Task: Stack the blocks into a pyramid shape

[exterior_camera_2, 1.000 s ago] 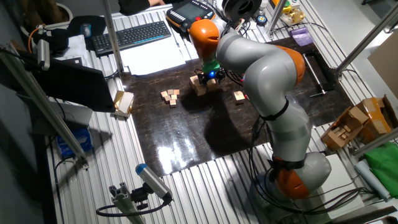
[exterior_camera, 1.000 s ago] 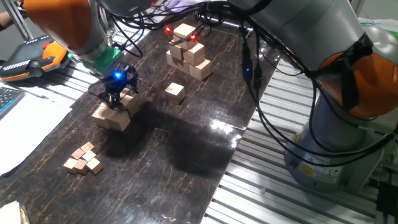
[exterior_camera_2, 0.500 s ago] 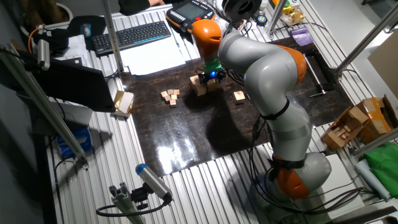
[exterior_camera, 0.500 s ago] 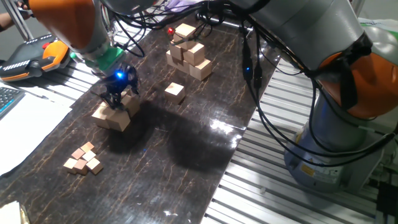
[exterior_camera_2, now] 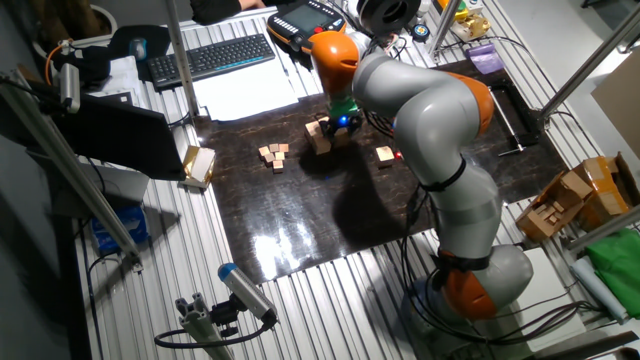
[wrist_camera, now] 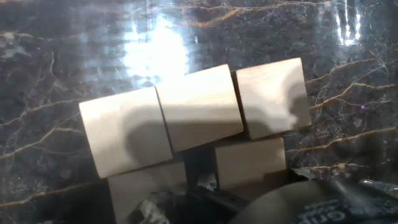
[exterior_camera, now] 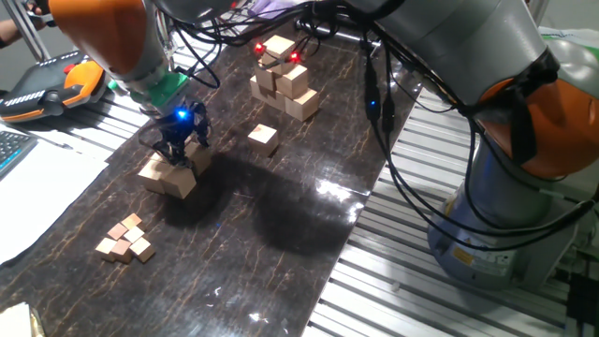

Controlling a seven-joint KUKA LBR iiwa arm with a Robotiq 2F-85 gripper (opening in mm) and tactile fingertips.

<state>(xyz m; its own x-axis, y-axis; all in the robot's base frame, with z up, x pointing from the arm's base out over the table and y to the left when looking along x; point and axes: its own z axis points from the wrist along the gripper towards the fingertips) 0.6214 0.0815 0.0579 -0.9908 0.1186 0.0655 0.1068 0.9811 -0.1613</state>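
Note:
A pile of light-tan wooden blocks point(exterior_camera: 171, 175) lies at the left of the dark mat, also seen as the pile point(exterior_camera_2: 320, 137) under the arm. From above, the hand view shows three blocks point(wrist_camera: 199, 107) side by side in a row and two more blocks point(wrist_camera: 252, 163) beside that row. My gripper point(exterior_camera: 176, 153) hangs just over the pile with its fingers apart and a block of the pile between them. Its dark body fills the bottom edge of the hand view. One loose block point(exterior_camera: 263, 138) sits alone to the right of the pile.
A taller stack of bigger cubes point(exterior_camera: 284, 80) stands at the back of the mat. Several tiny pinkish cubes point(exterior_camera: 126, 239) lie near the front left. A keyboard point(exterior_camera_2: 215, 57) and an orange pendant point(exterior_camera: 51, 86) sit off the mat. Cables hang over the mat's far side.
The gripper has shifted slightly down over the pile. The blocks have not moved.

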